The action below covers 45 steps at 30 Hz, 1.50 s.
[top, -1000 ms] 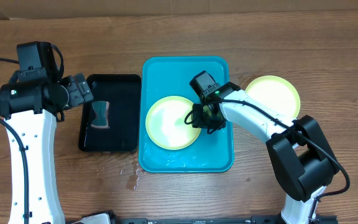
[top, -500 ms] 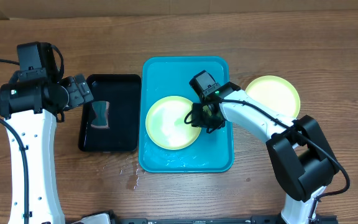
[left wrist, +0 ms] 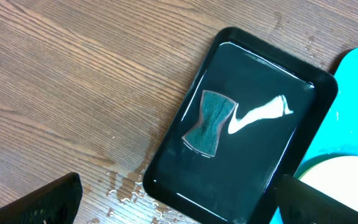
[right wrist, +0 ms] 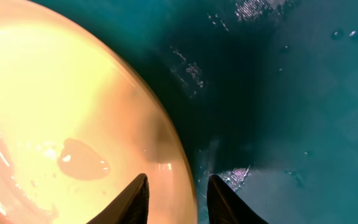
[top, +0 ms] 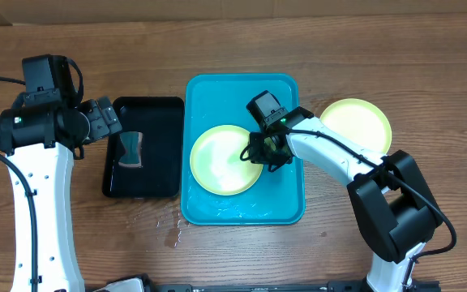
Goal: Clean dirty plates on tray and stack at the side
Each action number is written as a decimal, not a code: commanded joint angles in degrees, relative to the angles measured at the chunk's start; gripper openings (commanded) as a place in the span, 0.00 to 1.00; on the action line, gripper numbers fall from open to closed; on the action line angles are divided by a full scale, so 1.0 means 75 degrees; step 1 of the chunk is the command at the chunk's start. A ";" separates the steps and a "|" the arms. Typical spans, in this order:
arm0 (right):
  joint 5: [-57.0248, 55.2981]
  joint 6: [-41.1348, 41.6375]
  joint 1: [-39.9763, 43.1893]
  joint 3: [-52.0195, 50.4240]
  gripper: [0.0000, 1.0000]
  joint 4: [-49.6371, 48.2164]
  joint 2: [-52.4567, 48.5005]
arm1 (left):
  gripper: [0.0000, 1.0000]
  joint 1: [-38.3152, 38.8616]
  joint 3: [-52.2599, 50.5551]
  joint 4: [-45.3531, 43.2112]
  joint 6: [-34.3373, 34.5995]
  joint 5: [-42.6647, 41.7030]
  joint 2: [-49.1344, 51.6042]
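Note:
A pale yellow-green plate (top: 221, 160) lies in the turquoise tray (top: 286, 207), wet, with a blob (right wrist: 82, 158) on its surface. My right gripper (top: 266, 152) is at the plate's right rim (right wrist: 182, 168). Its narrow-set fingers straddle the rim, one over the plate (right wrist: 73, 93) and one over the tray floor (right wrist: 291, 124), not shut on it. A second yellow-green plate (top: 355, 126) rests on the table right of the tray. No light blue plate is in view. My left gripper (top: 108, 122) hovers open at the black tray's left side, holding nothing.
A smaller black tray (top: 156, 105) stands left of the turquoise one, with a grey-green sponge (top: 130, 149) (left wrist: 211, 122) in it. Water drops (top: 169, 231) lie on the wood at the tray's front corner. The wooden table (top: 428, 65) stretches all round.
The right gripper has shifted very slightly at the plate's rim. The left arm and both plates have stayed where they were.

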<state>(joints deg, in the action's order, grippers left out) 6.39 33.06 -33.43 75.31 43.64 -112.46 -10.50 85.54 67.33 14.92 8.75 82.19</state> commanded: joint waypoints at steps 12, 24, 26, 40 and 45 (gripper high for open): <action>-0.0306 0.0420 -0.0044 -0.0050 0.24 0.0236 0.0172 | 1.00 -0.0026 0.0117 -0.0006 0.0131 -0.0035 0.0012; -0.0326 0.0423 -0.0041 -0.0050 0.19 0.0227 0.0172 | 1.00 -0.0026 0.0117 -0.0006 0.0128 -0.0038 0.0012; -0.0326 0.0423 -0.0041 -0.0050 0.14 0.0219 0.0172 | 1.00 -0.0026 0.0117 -0.0006 0.0128 -0.0038 0.0012; -0.0326 0.0574 -0.0041 -0.0050 0.04 0.0259 0.0172 | 1.00 -0.0026 0.0117 -0.0006 0.0131 -0.0035 0.0012; -0.0329 0.0600 -0.0041 -0.0050 0.12 0.0192 0.0172 | 1.00 -0.0026 0.0117 -0.0006 0.0128 -0.0035 0.0012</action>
<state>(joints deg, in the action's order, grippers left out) 4.62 36.56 -33.52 75.31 45.50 -112.46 -10.50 85.54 67.33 14.92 8.75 82.19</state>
